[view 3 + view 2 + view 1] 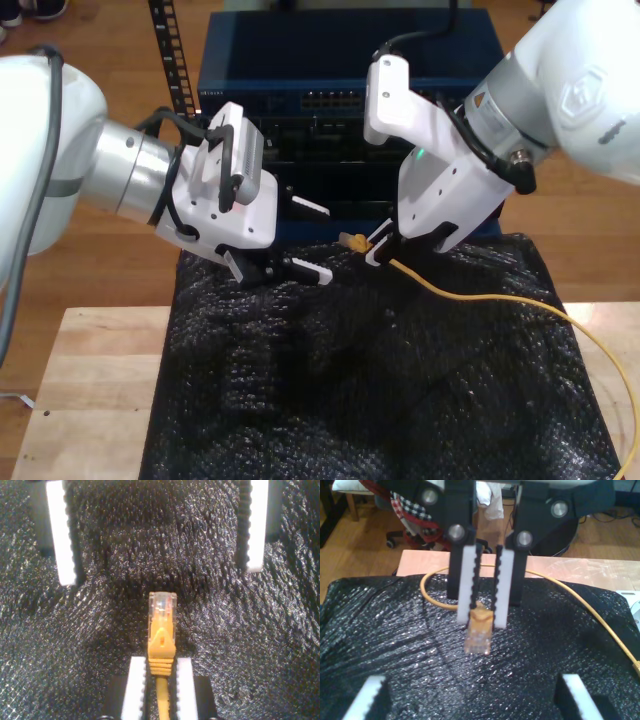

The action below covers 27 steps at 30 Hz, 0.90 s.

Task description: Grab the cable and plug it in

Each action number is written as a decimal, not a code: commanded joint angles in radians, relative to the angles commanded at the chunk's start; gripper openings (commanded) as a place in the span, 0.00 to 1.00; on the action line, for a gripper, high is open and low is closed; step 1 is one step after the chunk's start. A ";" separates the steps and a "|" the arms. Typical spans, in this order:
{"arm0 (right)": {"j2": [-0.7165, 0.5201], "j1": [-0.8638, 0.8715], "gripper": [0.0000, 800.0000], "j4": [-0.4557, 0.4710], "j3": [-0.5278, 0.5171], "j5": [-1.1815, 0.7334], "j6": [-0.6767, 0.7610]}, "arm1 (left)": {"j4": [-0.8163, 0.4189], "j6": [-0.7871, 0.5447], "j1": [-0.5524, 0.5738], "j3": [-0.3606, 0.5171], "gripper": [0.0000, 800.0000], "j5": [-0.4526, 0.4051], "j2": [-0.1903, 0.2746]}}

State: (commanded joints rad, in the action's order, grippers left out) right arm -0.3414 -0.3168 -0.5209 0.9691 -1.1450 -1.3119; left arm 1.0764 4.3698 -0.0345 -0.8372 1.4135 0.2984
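**Currently: cable plug held between two facing grippers**

My second gripper [378,250], on the arm at the exterior view's right, is closed on the orange-yellow network cable [480,298] just behind its plug. In the second wrist view its white pads [137,680] clamp the ribbed boot from both sides, and the clear plug [162,602] projects free beyond the fingertips. The plug hangs above a black bubble-wrap sheet [350,380] without touching it, as far as the exterior view shows. Behind the grip, the cable trails over the sheet towards the exterior view's lower right edge.

My first gripper [315,240], on the arm at the exterior view's left, faces the plug with its fingers spread wide and nothing between them. Its serrated pads [60,535] stand well apart on either side of the plug's line, short of the plug tip.

The sheet covers a light wooden table [90,370]. Beyond the grippers stands a dark blue equipment rack [340,60] with a row of ports [325,100].
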 joint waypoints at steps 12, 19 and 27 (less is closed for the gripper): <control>0.011 -0.006 0.01 -0.005 0.003 -0.002 0.000 | 0.002 -0.035 0.000 0.002 0.87 0.008 0.000; 0.015 -0.031 0.01 -0.005 0.002 -0.002 -0.002 | 0.002 -0.037 0.000 -0.005 0.83 0.043 0.000; 0.025 -0.032 0.01 -0.005 0.003 -0.002 -0.002 | 0.002 -0.037 0.000 -0.003 0.70 0.041 0.000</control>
State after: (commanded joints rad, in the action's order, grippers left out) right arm -0.3168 -0.3491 -0.5255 0.9722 -1.1465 -1.3134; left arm 1.0779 4.3330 -0.0345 -0.8403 1.4550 0.2984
